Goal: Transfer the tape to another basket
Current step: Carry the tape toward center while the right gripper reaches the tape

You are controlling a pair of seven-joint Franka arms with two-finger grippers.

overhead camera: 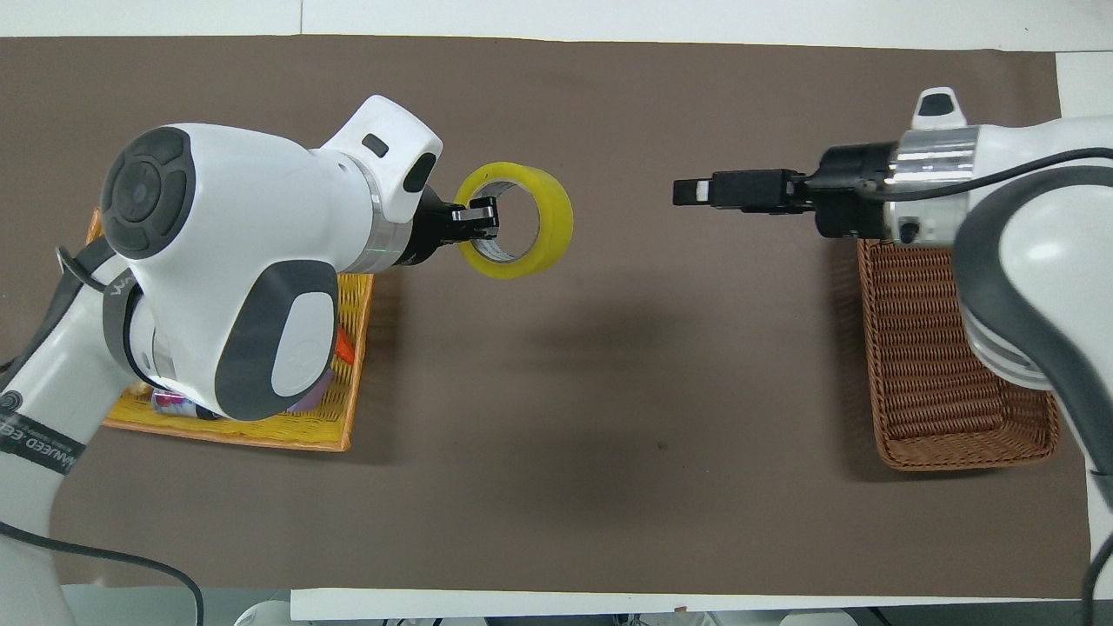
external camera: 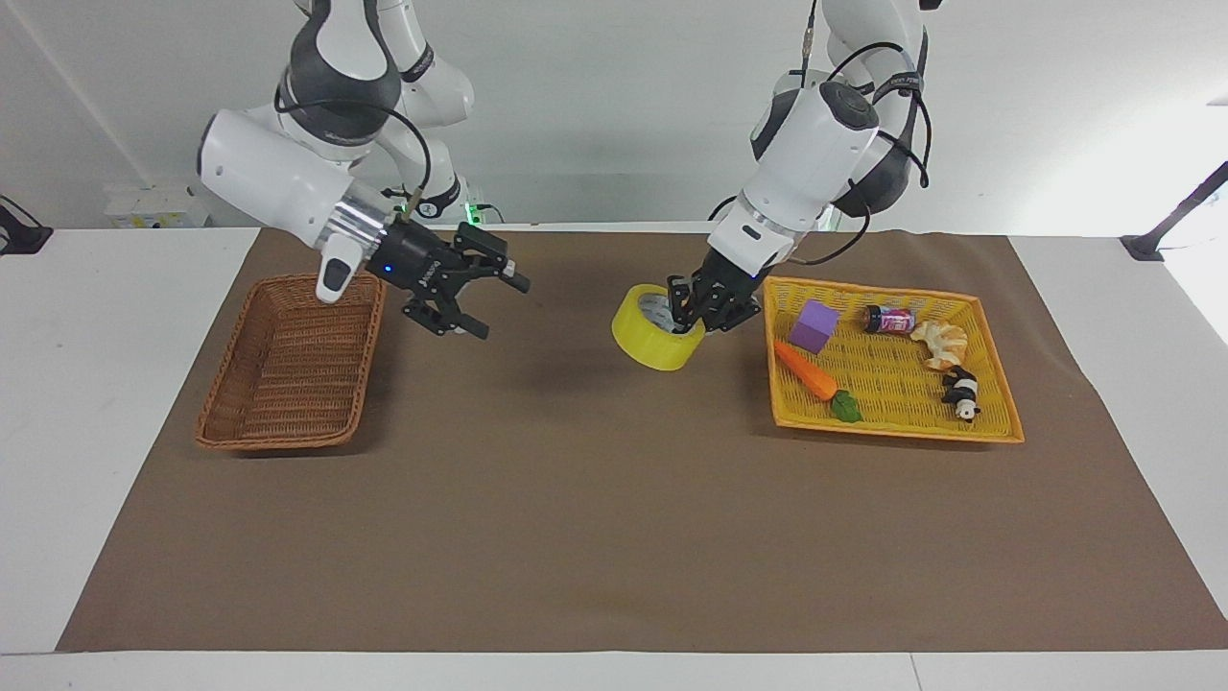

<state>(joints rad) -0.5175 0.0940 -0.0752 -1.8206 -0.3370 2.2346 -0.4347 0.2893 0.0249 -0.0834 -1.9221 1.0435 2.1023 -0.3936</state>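
Observation:
The tape (external camera: 654,338) is a yellow ring, tilted and held up over the brown mat beside the yellow tray (external camera: 897,389). My left gripper (external camera: 693,309) is shut on the ring's wall, one finger inside the core. In the overhead view the tape (overhead camera: 551,222) hangs off the left gripper (overhead camera: 483,217). My right gripper (external camera: 501,309) is open and empty, in the air over the mat between the brown wicker basket (external camera: 288,440) and the tape, pointing at the tape. It also shows in the overhead view (overhead camera: 687,191), next to the basket (overhead camera: 956,454).
The yellow tray (overhead camera: 261,430) holds an orange carrot (external camera: 806,372), a purple block (external camera: 814,326), a small can (external camera: 890,320), a pale pastry (external camera: 942,343) and a panda toy (external camera: 961,393). The brown wicker basket holds nothing.

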